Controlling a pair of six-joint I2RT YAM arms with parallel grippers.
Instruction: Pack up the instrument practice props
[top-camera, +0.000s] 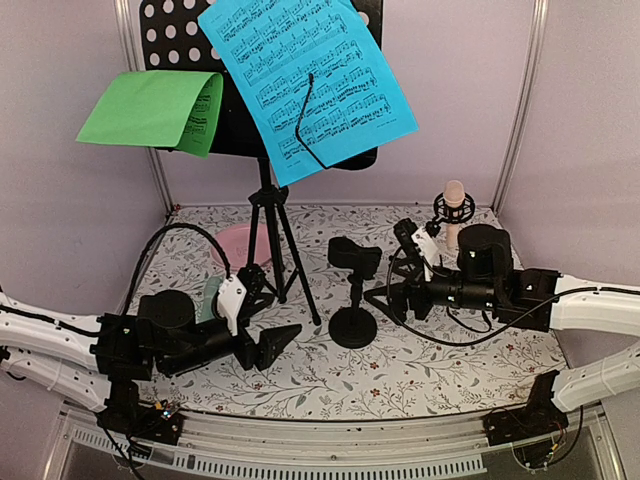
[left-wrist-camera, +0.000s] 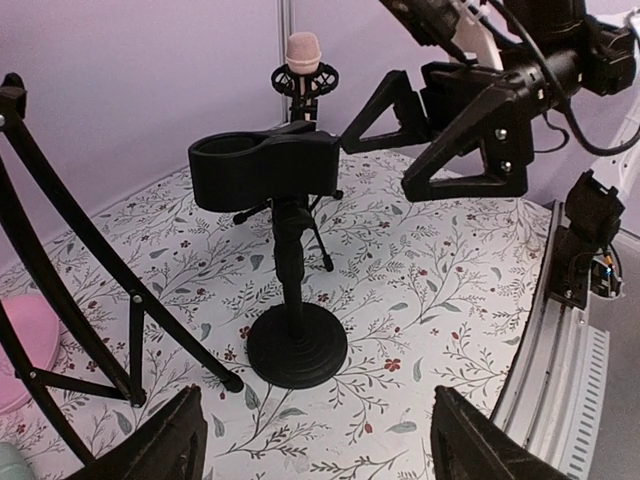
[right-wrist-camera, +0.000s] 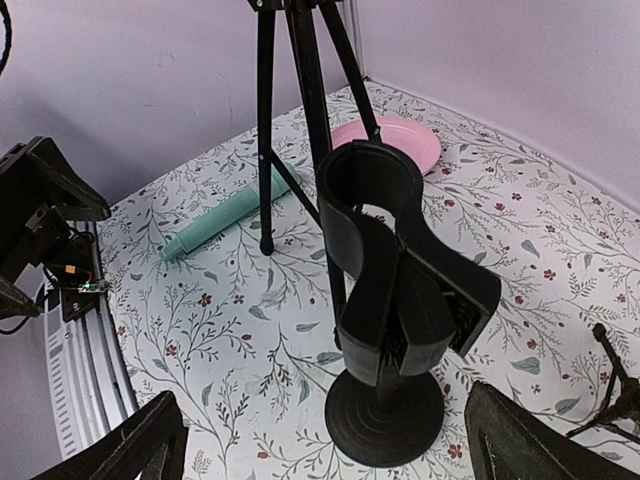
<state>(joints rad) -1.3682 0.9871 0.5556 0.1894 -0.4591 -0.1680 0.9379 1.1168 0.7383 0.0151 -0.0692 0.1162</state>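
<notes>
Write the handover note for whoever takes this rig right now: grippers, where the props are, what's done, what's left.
Left gripper: open, empty, raised over the table, facing the round-base mic stand.
Right gripper: open, empty, on the stand's other side.
Props: blue sheet and green sheet are on the music desk, upright on its tripod legs. Mint-green microphone lies flat near those legs. Peach microphone sits upright in its small tripod. The mic stand's clip is empty.
Done: nothing visibly packed.
Left: everything; no box or bag shows in any view.
</notes>
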